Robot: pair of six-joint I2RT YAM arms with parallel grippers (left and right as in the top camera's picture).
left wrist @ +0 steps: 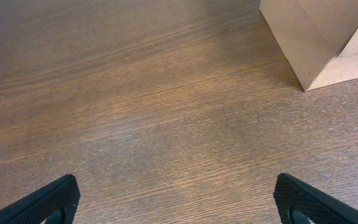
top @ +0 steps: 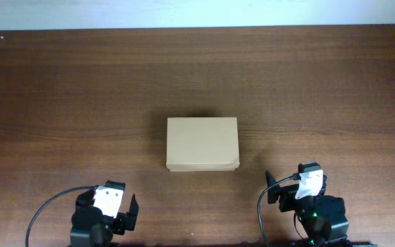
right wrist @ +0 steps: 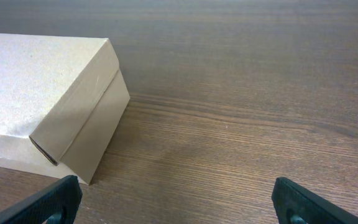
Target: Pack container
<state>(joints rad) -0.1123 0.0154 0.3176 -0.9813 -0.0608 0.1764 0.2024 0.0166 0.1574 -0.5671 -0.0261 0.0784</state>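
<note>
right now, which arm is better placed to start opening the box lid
Right, probably. The right gripper, open, sits nearer the closed container, with the lid flap close in its wrist view. The left gripper is open too, but its view catches only a far corner.

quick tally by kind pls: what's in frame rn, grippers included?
Cardboard box, tan, lid closed: 1
Grippers, both open and holding nothing: 2 (left gripper, right gripper)
Total: 3
</note>
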